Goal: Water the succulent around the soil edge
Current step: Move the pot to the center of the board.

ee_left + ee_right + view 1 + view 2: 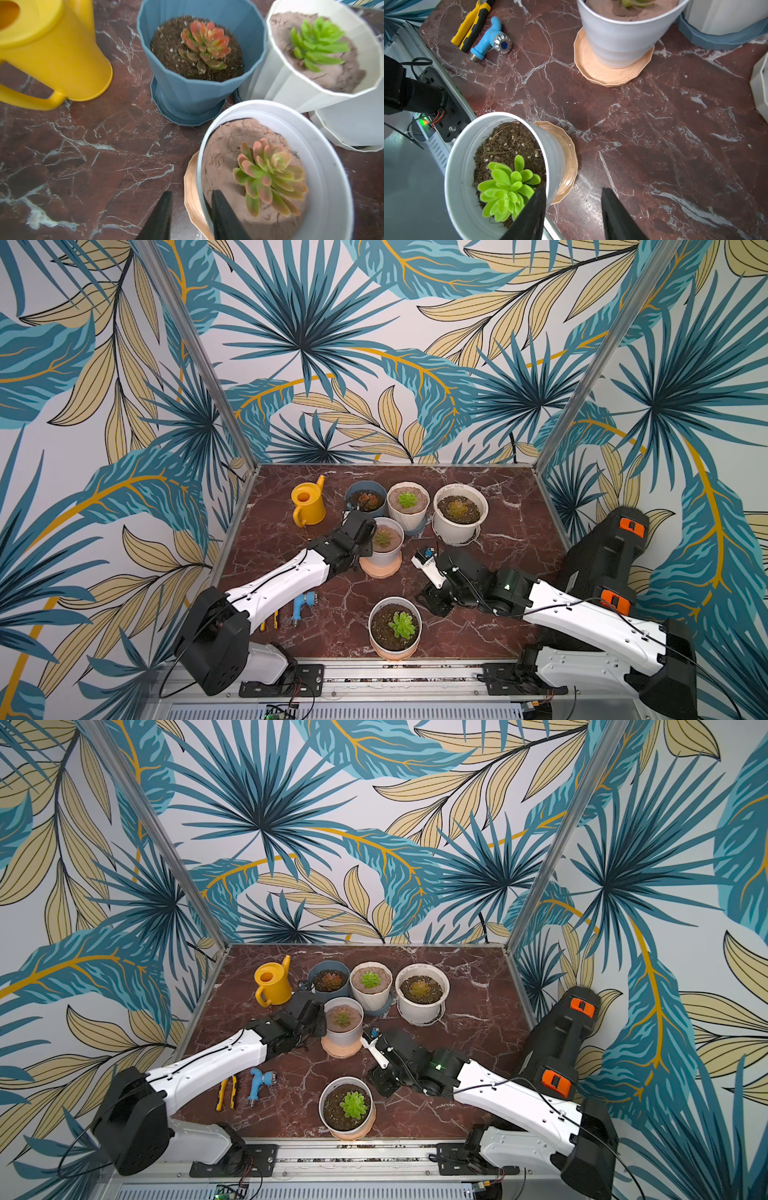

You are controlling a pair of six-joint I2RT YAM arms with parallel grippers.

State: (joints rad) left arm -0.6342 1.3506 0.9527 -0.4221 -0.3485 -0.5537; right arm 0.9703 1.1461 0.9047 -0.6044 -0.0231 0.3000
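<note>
While the can [309, 510] stands untouched, the left gripper [192, 191], narrowly parted, straddles the rim of the pale-soil pot [324, 176] near it; the right gripper [573, 188], wider and empty, hangs at the dark-soil pot [458, 176] farther off.

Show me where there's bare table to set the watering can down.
Widest bare marble: right of the large white pot, to the table edge. Smaller patch between the front pot and the middle pot. Crowded: the back pots, and the tools front-left.
</note>
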